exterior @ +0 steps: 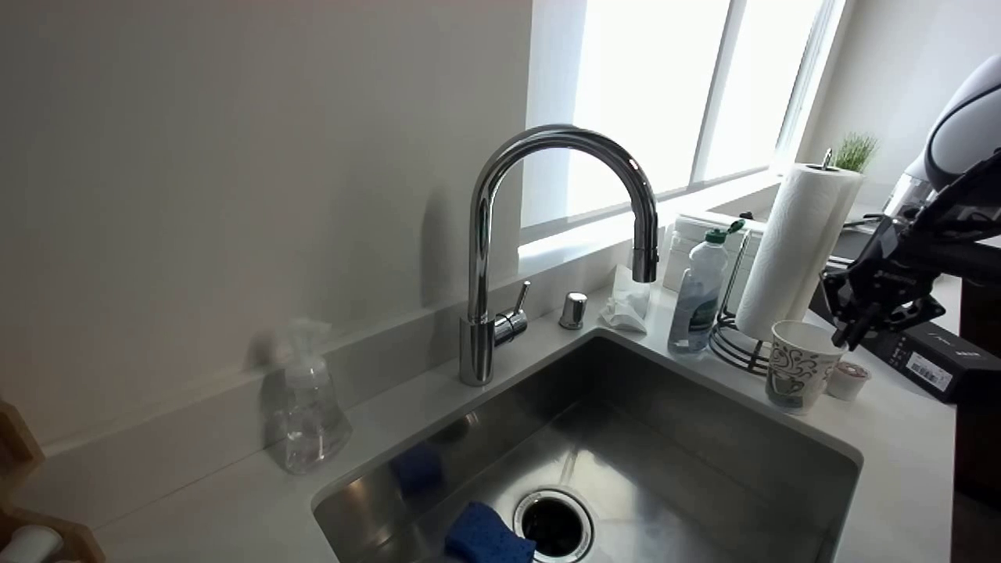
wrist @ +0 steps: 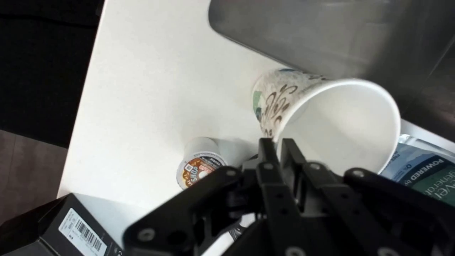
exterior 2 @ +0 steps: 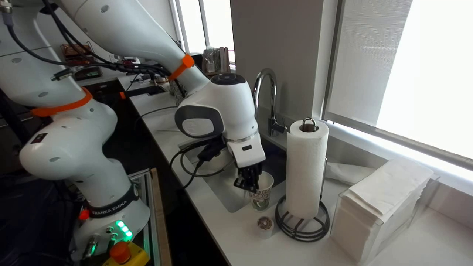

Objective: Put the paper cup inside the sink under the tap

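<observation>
The gripper (wrist: pixel 279 144) has its fingers nearly together at the rim of the paper cup (exterior: pixel 801 367), one inside and one outside, apparently pinching the thin wall between them. Taking the rim this way probably keeps the cup upright and leaves its base free to be set down.

Going left to right in an exterior view, a clear bottle (exterior: pixel 313 414) stands left of the sink (exterior: pixel 704 422), likely kept handy for washing. Next comes the tap (exterior: pixel 479 250), fixed on the far side; its spout arches out over the basin so that water would fall inside. A blue sponge (exterior: pixel 485 536) lies at the left edge of the drain (exterior: pixel 552 526), perhaps there to drip dry. Farther right, the soap bottle (exterior: pixel 698 297) and the paper-towel roll (exterior: pixel 791 254) stand beyond the basin, within reach of anyone washing up.

The cup is at the sink's right side, just beside the edge, with a coffee pod (exterior: pixel 848 381) to its right. Its base seems to rest on the counter (exterior: pixel 907 438); I cannot tell whether it is lifted at all. It is white and tapered, printed with brown scrolls and green, its rolled rim round and not visibly crushed.
</observation>
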